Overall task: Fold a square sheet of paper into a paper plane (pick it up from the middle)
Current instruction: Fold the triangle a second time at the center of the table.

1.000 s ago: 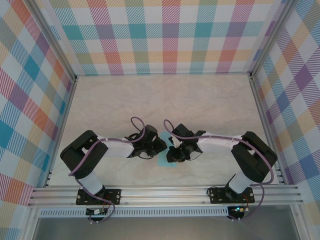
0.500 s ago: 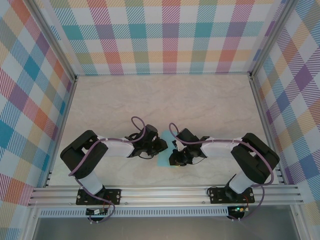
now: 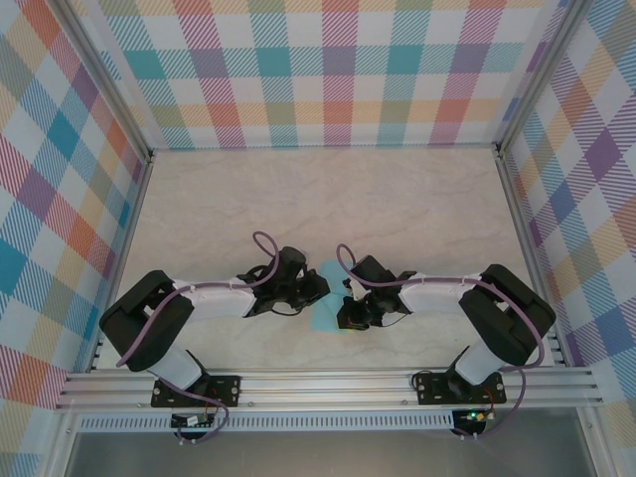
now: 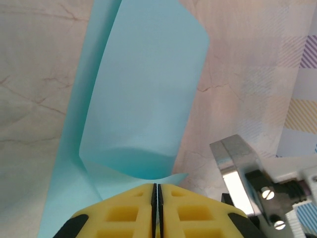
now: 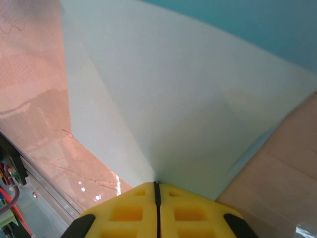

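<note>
Paper, toward the tabletop's six o'clock, is pinched by the right tool, fully closed, with the left tool slightly open. The right grip alone presumably steadies the paper.

Light blue sheet of paper, folded lengthwise, one flap raised

Matt, smooth blue paper on a glossy marbled table
</note>
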`<state>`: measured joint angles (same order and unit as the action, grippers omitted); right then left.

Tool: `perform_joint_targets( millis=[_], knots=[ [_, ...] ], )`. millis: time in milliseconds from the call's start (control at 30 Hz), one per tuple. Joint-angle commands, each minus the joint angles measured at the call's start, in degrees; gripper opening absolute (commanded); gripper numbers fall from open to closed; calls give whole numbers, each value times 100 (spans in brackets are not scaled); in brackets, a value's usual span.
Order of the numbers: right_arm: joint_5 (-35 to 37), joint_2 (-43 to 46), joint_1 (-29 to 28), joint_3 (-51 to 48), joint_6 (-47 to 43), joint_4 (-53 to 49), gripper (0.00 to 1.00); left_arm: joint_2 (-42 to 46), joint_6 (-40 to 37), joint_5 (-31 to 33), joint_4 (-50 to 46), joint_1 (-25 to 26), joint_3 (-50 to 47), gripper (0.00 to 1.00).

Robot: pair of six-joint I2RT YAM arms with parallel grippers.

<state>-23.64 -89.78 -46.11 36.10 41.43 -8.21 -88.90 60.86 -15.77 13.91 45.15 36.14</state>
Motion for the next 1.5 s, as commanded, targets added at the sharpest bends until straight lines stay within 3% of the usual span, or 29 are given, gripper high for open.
perform_joint_targets(
  millis=[0, 300, 667, 900, 1200, 1467],
  knots=[
    [513, -165, -50, -168, 45, -569, 7, -10, 103, -340, 301, 50, -119, 13],
    [615, -24, -54, -182, 76, -631, 8, -500, 323, -730, 723, 177, -35, 15],
    [712, 76, -50, -159, 92, -691, 8, -819, 366, -496, 709, 335, -90, 16],
    [719, -115, -48, -163, 68, -846, 8, -583, -158, 345, -220, 307, 75, 16],
    [659, -251, -51, -129, -24, -880, 8, -825, -531, 478, 609, -40, -74, 17],
    [632, -288, -47, -109, -65, -929, 8, -985, -651, 507, 475, -380, -99, 17]
  ],
)
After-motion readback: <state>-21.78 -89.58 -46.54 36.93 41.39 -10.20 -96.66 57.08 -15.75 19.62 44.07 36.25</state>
